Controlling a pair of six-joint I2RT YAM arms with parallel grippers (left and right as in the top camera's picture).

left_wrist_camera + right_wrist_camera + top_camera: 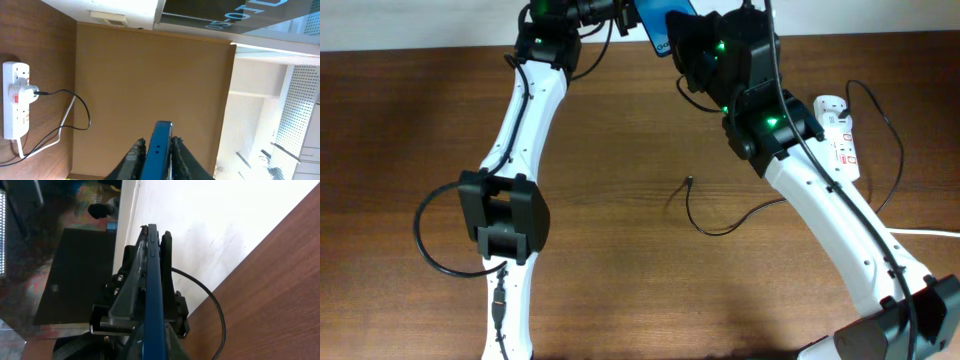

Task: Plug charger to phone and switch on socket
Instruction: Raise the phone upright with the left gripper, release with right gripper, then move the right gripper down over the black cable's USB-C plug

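Note:
The phone, blue with a dark frame, is held in the air at the table's far edge, between both grippers. My left gripper is closing on it; the left wrist view shows its blue edge between the fingers. My right gripper is closed on the phone, whose edge runs up from between its fingers. The charger cable lies loose on the table with its tip mid-table. The socket lies at the right, also seen in the left wrist view.
The charger's plug sits in the power strip, with the black cable trailing off it. The strip's thick white cord runs off to the right. The brown table ends at a pale wall behind the phone.

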